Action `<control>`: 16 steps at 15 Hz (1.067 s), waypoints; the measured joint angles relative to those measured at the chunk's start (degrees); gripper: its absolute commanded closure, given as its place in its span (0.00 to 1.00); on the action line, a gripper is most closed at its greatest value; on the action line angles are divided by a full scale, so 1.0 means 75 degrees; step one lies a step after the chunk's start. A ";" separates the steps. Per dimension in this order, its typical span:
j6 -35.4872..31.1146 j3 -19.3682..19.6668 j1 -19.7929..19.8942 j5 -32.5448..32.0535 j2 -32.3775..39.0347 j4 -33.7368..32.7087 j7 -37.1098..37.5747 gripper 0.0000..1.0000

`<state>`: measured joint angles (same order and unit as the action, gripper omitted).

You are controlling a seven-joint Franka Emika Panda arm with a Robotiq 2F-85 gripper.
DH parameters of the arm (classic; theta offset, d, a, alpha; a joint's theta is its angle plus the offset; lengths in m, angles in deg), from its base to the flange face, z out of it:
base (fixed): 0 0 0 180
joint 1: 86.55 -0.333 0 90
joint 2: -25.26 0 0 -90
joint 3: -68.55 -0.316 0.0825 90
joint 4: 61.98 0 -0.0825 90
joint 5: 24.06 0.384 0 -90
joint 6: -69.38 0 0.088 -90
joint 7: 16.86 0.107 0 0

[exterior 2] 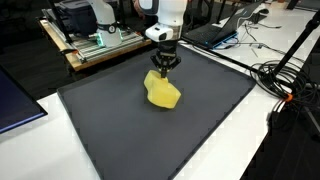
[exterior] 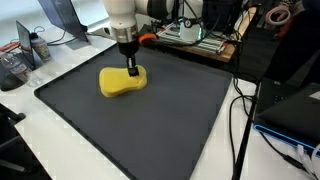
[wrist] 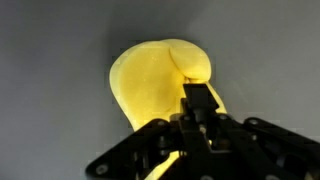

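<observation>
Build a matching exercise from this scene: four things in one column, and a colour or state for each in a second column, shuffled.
Things:
1. sponge
2. gripper
3. mat
4. cables

Colours or states:
A. dark grey, lying flat under the sponge
B. black, beside the mat
C. shut on the sponge
D. yellow

Right pairs: 1-D, 2-C, 3-A, 4-B.
</observation>
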<state>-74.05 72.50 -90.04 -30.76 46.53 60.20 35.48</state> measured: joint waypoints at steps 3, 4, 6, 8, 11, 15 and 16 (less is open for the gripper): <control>0.0028 0.0004 -0.0007 0.0029 0.0099 -0.0031 -0.0029 0.97; 0.0044 0.0004 -0.0016 0.0029 0.0102 -0.0048 -0.0041 0.97; 0.0184 0.0021 -0.0060 0.0011 0.0076 -0.0096 -0.0050 0.97; 0.0467 0.0057 -0.0156 -0.0050 -0.0006 -0.0192 -0.0050 0.97; 0.1086 0.0103 -0.0339 -0.0258 -0.0306 -0.0332 -0.0030 0.97; 0.2231 0.0071 -0.0554 -0.0621 -0.0946 -0.0388 0.0065 0.97; 0.2469 0.0031 -0.0591 -0.0705 -0.1103 -0.0414 0.0089 0.97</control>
<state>-55.53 72.73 -94.47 -36.05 38.26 57.09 36.15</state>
